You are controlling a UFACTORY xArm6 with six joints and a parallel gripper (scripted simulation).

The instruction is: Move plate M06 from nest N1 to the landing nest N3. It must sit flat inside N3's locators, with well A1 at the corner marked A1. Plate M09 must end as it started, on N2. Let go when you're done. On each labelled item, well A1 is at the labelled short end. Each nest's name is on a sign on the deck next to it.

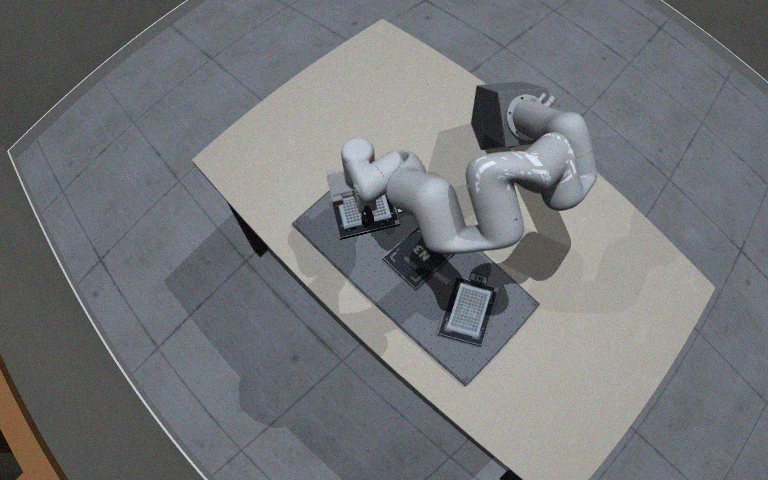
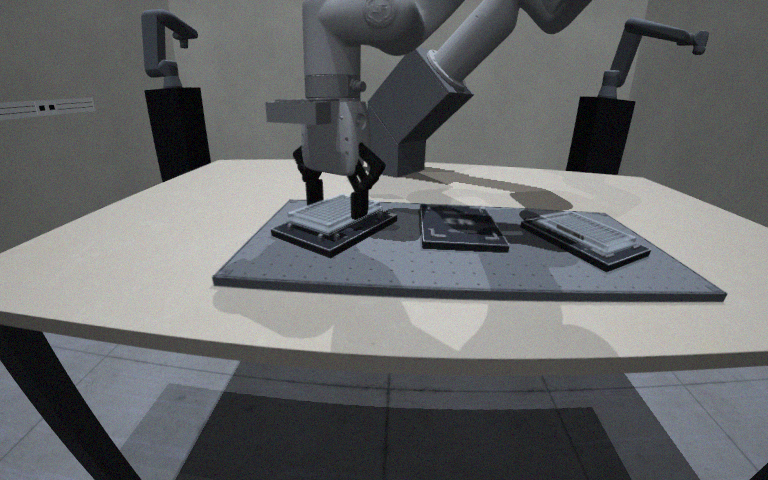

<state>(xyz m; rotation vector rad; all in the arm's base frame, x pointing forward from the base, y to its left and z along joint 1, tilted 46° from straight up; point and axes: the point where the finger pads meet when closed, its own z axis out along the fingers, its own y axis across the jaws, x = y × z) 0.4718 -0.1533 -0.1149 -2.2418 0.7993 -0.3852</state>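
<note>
Plate M06 (image 2: pixel 334 214) is a clear well plate just above the dark nest N1 (image 2: pixel 331 236) at the left end of the grey deck; it also shows in the top view (image 1: pixel 365 212), partly under the wrist. My gripper (image 2: pixel 336 206) is straight above it, with one black finger on each long side, shut on the plate. The plate is lifted slightly off its nest. Nest N3 (image 2: pixel 461 226) is the bare dark nest in the middle, with white corner marks and its sign (image 1: pixel 421 254). Plate M09 (image 2: pixel 586 230) (image 1: pixel 468 310) lies on nest N2 at the right end.
The grey pegged deck (image 2: pixel 464 257) lies on a beige table. The arm's base block (image 1: pixel 498 116) stands behind the deck, and its links arch over N3. Two black posts with small grey robot arms stand at the table's back corners.
</note>
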